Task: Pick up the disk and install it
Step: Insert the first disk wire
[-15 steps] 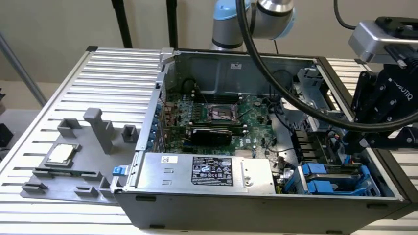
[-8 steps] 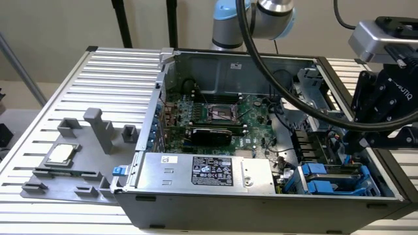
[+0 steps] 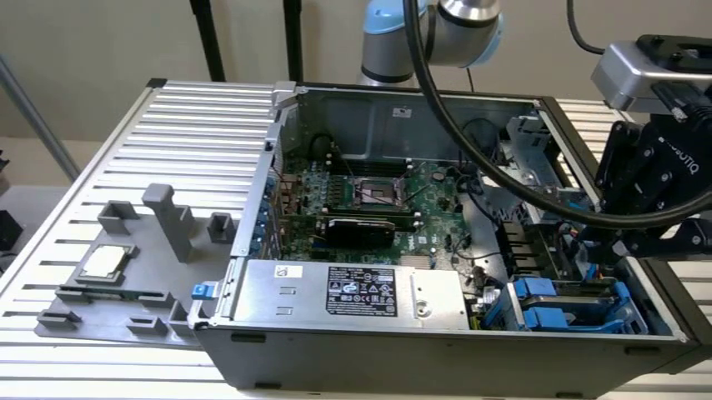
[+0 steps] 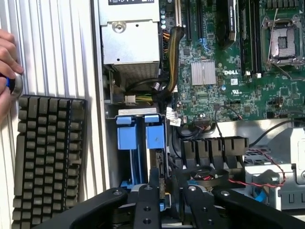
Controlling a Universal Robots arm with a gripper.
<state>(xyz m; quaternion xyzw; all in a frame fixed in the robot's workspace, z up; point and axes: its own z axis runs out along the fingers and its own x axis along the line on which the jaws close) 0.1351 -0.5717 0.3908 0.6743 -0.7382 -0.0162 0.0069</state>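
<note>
**Gripper over the drive bay of the open computer case (image 3: 283,167).**

In the exterior view we see the gripper (image 3: 623,242) at 3 o'clock of the case, above the blue caddies (image 3: 556,304) at 5 o'clock. A black cable (image 3: 489,167) loops across the motherboard (image 3: 378,200), and the power supply (image 3: 345,287) lies at 6 o'clock. In the wrist view the gripper (image 4: 167,205) has its fingers open and empty over the bay. A keyboard (image 4: 47,162) and a person's hand (image 4: 7,67) lie outside the case.
</note>
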